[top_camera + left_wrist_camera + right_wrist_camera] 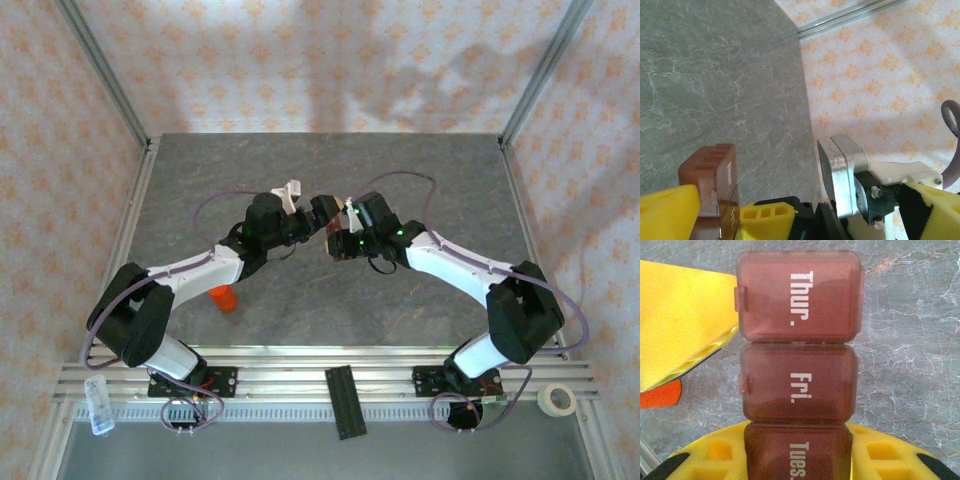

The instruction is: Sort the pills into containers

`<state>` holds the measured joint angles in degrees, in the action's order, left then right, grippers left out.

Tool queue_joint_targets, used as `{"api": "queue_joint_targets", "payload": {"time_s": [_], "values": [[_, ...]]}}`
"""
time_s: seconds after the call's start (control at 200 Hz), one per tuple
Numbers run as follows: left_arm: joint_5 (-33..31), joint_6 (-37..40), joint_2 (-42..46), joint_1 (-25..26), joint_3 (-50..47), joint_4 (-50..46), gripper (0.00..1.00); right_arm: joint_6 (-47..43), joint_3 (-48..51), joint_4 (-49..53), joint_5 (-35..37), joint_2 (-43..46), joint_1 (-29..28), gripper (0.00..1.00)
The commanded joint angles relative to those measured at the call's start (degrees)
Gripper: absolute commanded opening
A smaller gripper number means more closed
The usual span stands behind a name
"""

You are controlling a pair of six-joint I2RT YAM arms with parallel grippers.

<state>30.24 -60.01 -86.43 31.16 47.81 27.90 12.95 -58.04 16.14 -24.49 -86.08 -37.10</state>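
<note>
Our right fingers [880,455] pinch the containers strip [797,340] above the counter [910,340], its long axis running toward twelve o'clock; our left fingers [665,210], spread wide, sit just beside its far end at nine o'clock.

From overhead I see my left gripper [318,212] and right gripper [343,238] meeting nearly tip to tip over the middle of the grey marbled table [300,160], with a dark reddish-brown pill container [338,250] at the right one's tip. A small orange object [222,297] lies beside the left arm [190,268]. Along the near rail [290,375] sit a black ribbed bar [345,401], a tape roll [557,399] at right and a clear vial [99,404] at left.
</note>
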Motion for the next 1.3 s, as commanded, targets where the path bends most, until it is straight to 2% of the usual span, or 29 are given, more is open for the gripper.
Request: {"api": "queue_joint_targets", "payload": {"time_s": [0.0, 0.571, 1.291], "values": [[1.1, -0.2, -0.6, 0.7, 2.4, 1.9, 1.00, 0.3, -0.3, -1.9, -0.5, -0.3, 0.0, 0.27], [0.7, -1.8, -0.4, 2.3, 3.3, 3.5, 1.00, 0.6, 0.1, -3.0, 0.1, -1.2, 0.0, 0.27], [0.6, -8.5, -1.6, 2.6, 3.2, 13.1, 0.99, 1.1, 2.0, -3.7, 0.6, -1.0, 0.0, 0.27]]}}
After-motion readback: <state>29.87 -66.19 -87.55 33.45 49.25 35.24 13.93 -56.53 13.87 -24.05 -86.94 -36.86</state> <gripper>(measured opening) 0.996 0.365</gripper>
